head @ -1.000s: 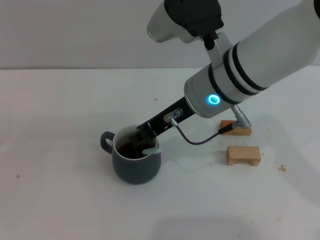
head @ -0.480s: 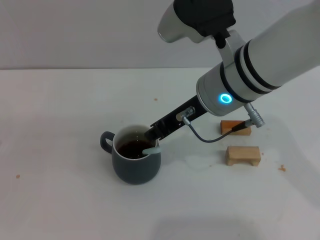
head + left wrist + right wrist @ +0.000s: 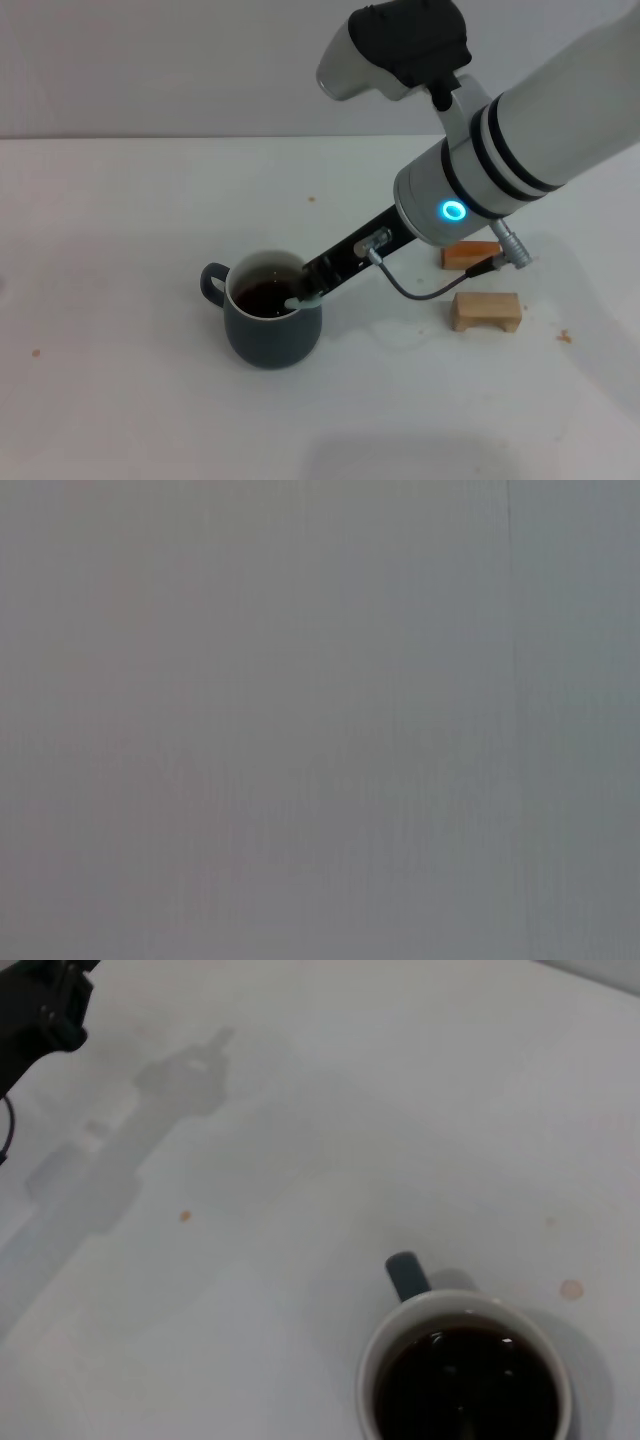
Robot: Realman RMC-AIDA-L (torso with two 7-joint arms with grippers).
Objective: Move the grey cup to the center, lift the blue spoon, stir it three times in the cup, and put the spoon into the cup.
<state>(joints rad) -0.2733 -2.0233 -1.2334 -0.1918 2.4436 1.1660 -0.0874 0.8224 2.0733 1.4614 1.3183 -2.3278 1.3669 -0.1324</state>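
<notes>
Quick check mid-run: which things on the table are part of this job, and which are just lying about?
Part of the job:
- grey cup, holding dark liquid
- blue spoon, handle resting on the cup's rim
- right gripper, at the rim by the spoon

Lying about:
- two wooden blocks to the cup's right

The rounded dark slate-grey ceramic mug [image 3: 273, 322] stands on the white table [image 3: 120, 220], left of centre, its loop handle pointing left. The slim spoon with the pale blue handle [image 3: 304, 299] sits in it, leaning over the right rim. The right gripper [image 3: 312, 275] is just above that rim. Two small wooden blocks [image 3: 486, 311] lie well to the right, one behind the other.
</notes>
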